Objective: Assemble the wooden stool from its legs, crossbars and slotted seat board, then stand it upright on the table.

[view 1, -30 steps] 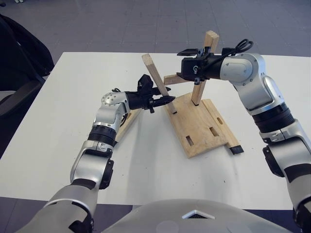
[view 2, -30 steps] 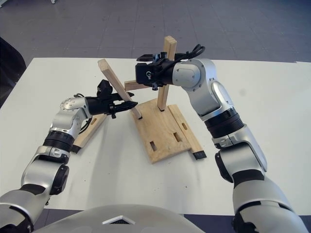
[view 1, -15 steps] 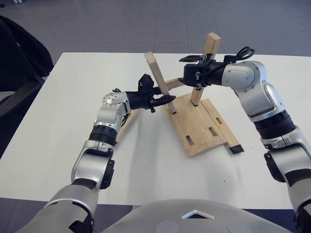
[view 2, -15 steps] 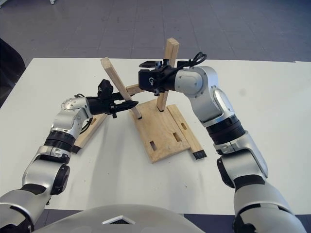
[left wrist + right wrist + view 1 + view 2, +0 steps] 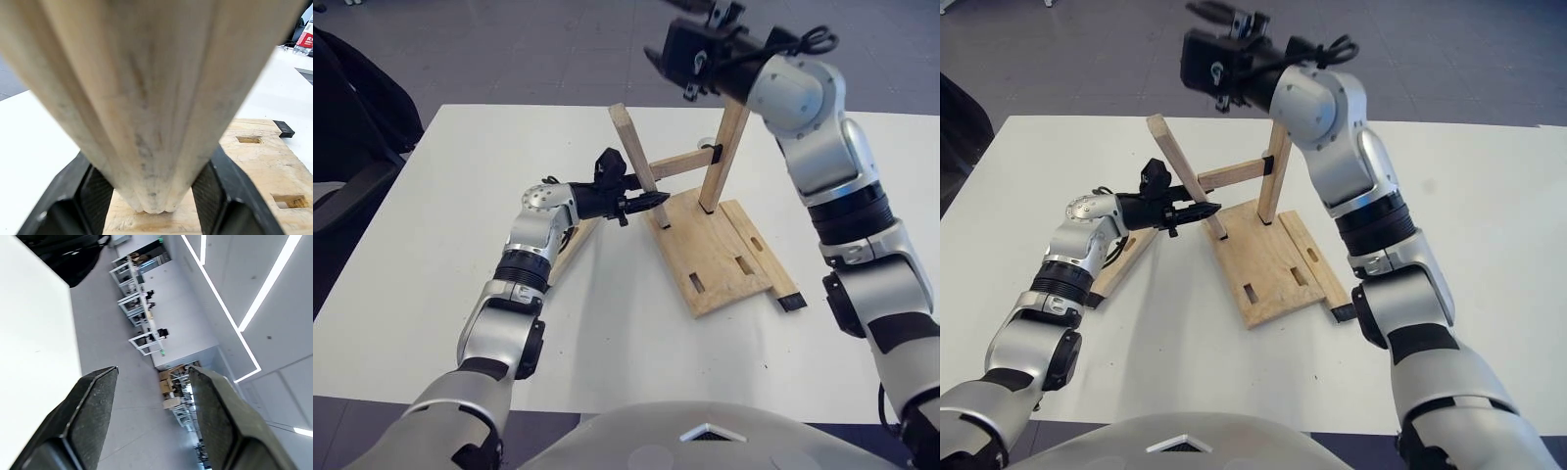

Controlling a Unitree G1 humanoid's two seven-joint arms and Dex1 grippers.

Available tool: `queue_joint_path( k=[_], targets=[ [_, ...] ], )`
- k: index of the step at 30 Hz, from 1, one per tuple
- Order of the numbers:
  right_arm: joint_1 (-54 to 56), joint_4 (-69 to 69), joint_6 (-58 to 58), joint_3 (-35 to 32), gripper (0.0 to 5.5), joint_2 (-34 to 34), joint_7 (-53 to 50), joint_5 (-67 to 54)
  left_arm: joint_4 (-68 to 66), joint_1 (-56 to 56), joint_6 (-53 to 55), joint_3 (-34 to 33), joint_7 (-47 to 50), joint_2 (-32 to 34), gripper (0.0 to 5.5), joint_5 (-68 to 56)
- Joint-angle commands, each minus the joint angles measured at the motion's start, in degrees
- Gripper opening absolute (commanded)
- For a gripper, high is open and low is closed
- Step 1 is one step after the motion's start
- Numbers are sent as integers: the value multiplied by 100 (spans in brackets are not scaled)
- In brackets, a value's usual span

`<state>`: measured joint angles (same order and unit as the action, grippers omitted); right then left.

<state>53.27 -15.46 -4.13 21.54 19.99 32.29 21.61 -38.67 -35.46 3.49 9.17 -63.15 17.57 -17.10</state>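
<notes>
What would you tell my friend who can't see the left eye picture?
The robot's left tool grips a tilted pale wooden stool leg standing on a flat slotted wooden seat board on a white table. A wooden crossbar joins it to a second wooden leg, while the open right tool hangs high above, holding nothing.

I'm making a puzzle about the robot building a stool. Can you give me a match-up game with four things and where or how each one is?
1 crossbar
2 seat board
3 left gripper
4 right gripper

A shut on the tilted leg
B high above the table, open, empty
C lying flat on the table
D joins the tilted leg to the other leg

Pairs: 1-D, 2-C, 3-A, 4-B
</notes>
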Motion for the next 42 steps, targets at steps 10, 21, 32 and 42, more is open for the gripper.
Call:
queue_joint_path(
  k=[10, 21, 32, 42],
  targets=[
    [-997, 75, 622, -528, 265, -168, 506, -1172, -355, 325, 224, 256, 274, -29, 205, 549],
    [-1298, -713, -568, 119, 265, 264, 340, -374, -375, 269, 219, 321, 234, -75, 205, 569],
    [-1402, 1043, 747, -731, 265, 168, 299, -1307, -252, 312, 113, 367, 384, -11, 205, 694],
    [-237, 313, 1206, -2445, 265, 1009, -560, -1657, 58, 580, 77, 514, 207, 332, 205, 764]
  ],
)
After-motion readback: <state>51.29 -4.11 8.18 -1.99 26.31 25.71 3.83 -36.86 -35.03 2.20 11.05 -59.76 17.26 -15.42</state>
